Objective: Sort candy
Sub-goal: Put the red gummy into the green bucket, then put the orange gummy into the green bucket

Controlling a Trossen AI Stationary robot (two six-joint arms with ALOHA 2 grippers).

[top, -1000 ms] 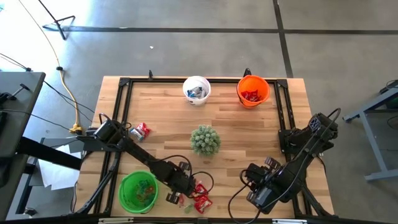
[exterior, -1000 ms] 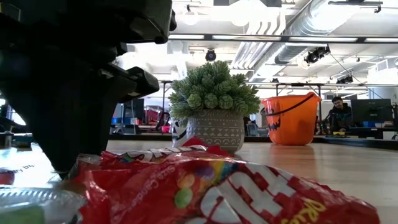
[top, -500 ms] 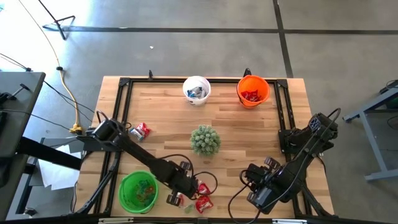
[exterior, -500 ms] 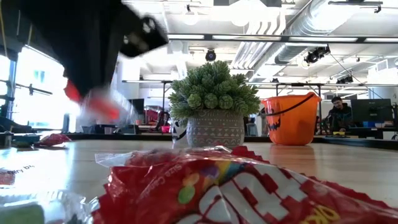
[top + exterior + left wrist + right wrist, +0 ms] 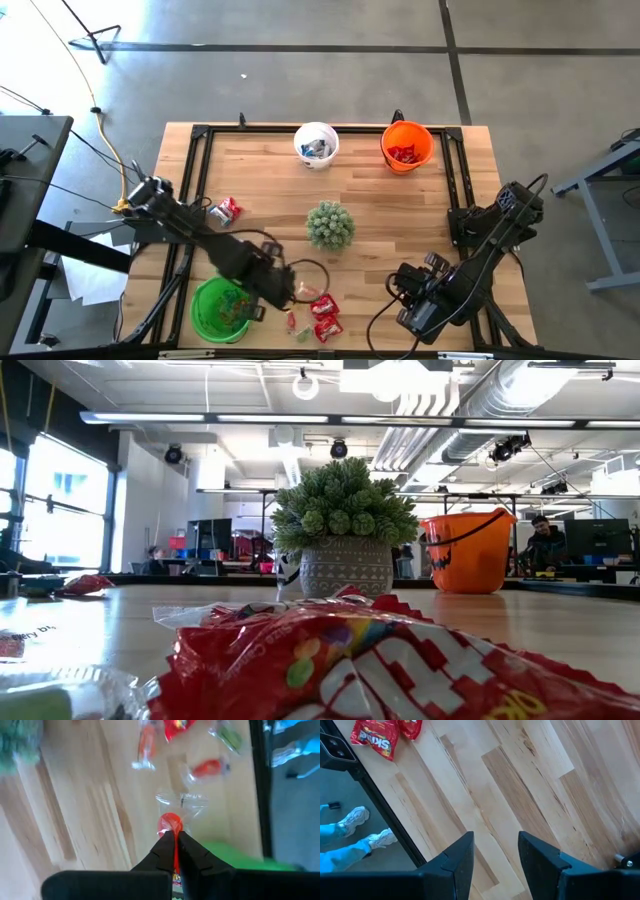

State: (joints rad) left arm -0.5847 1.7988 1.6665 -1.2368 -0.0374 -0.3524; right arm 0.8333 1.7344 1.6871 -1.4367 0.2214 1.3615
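Wooden table (image 5: 400, 215), centre frame; candy (image 5: 322, 318) scattered at its lower middle edge.
Left gripper (image 5: 175, 839), by the green bucket (image 5: 221, 308) lower left, pinches a red sweet (image 5: 170, 823). Right gripper (image 5: 495, 851) lower right, fingers spread, holding nothing.

You have three buckets on the tabletop (image 5: 370, 200): one white bucket (image 5: 316, 143), one orange bucket (image 5: 406, 146), one green bucket (image 5: 221, 308). One potted plant (image 5: 329, 225) stands mid-table. Three red packets (image 5: 322, 306) lie loose, two together and one apart at the left. Two arms, one pincer each.
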